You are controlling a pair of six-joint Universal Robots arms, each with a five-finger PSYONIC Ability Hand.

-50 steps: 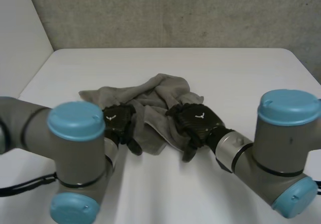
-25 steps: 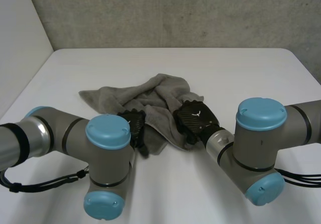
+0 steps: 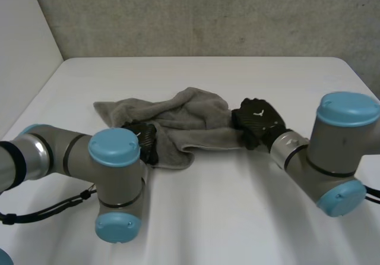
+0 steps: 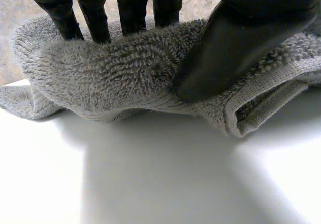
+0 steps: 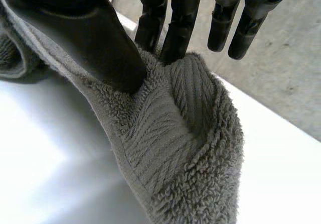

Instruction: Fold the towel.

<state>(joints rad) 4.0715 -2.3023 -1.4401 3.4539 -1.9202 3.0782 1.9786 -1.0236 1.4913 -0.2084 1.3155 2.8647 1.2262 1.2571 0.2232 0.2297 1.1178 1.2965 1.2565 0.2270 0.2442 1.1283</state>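
A grey towel (image 3: 172,119) lies crumpled in the middle of the white table (image 3: 196,211). My left hand (image 3: 141,139) is shut on its near left edge; in the left wrist view the thumb (image 4: 235,43) presses the towel (image 4: 120,73) against the fingers (image 4: 95,8). My right hand (image 3: 256,121) is shut on the towel's right end, stretching the near edge between the two hands. In the right wrist view the thumb (image 5: 85,38) and fingers (image 5: 170,23) pinch a bunched fold of towel (image 5: 175,148) lifted off the table.
A grey wall (image 3: 196,15) runs along the table's far edge. White tabletop stretches in front of the towel and behind it. Both grey arms (image 3: 113,176) lie low over the near part of the table.
Both hands closed on the towel. The right hand moved right, pulling the towel's near edge out straight; the left hand shifted slightly left and back along the edge.
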